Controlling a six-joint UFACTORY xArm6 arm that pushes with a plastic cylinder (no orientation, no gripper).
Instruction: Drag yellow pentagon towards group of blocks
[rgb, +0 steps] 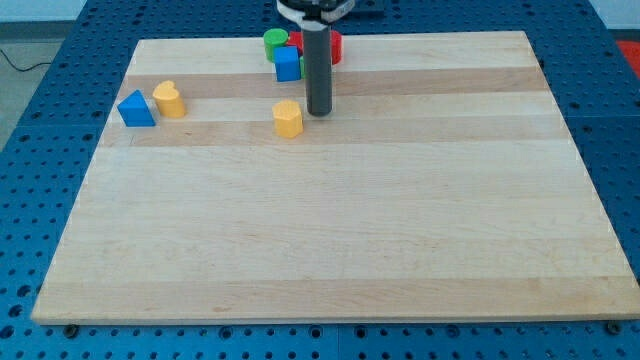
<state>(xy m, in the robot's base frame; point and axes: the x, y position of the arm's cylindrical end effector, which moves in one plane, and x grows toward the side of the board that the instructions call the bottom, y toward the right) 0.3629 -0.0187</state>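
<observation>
The yellow pentagon (288, 118) sits on the wooden board (330, 220), left of centre near the view's top. My tip (319, 111) rests just to its right, a small gap apart. The group of blocks lies at the view's top centre: a green cylinder (275, 42), a blue cube (288, 64) and red blocks (335, 46) partly hidden behind the rod. The group is above the pentagon.
A blue triangular block (136, 109) and a yellow heart-like block (169, 99) sit together at the view's left. The board lies on a blue perforated table (50, 120).
</observation>
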